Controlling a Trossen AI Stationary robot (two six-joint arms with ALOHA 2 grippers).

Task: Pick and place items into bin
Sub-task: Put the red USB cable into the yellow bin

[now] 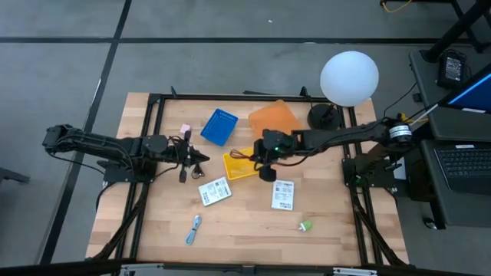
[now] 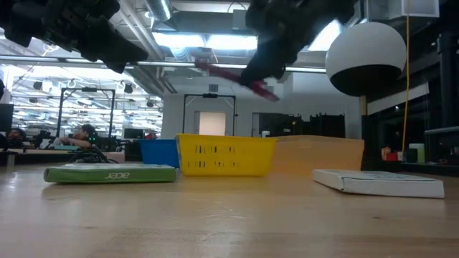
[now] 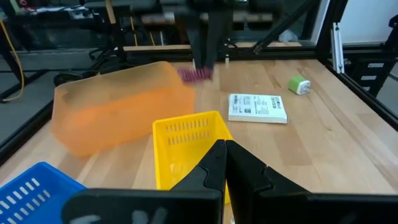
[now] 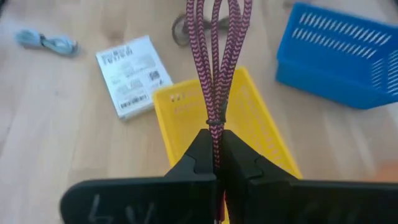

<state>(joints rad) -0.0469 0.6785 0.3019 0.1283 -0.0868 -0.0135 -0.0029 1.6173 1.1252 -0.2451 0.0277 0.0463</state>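
Right gripper (image 4: pixel 216 152) holds dark-red cord (image 4: pixel 214 56) above yellow bin (image 4: pixel 249 118).

Setting was a robotics lab or industrial test floor. Work surface was a pale wooden table (image 1: pixel 245 230) boxed in a black metal frame (image 1: pixel 153 107), standing on a grey concrete floor (image 1: pixel 61 69) marked with dark lines. A laptop (image 1: pixel 464 165) sat on a side bench outboard of the right arm, cables trailing beside it. A white globe lamp (image 1: pixel 349 77) stood at the table's far edge. Low view looked past the table into a long open hall: rows of ceiling strip lights (image 2: pixel 186 39), exposed pipework, more benches and rigs, a seated person (image 2: pixel 86 135) at far left.
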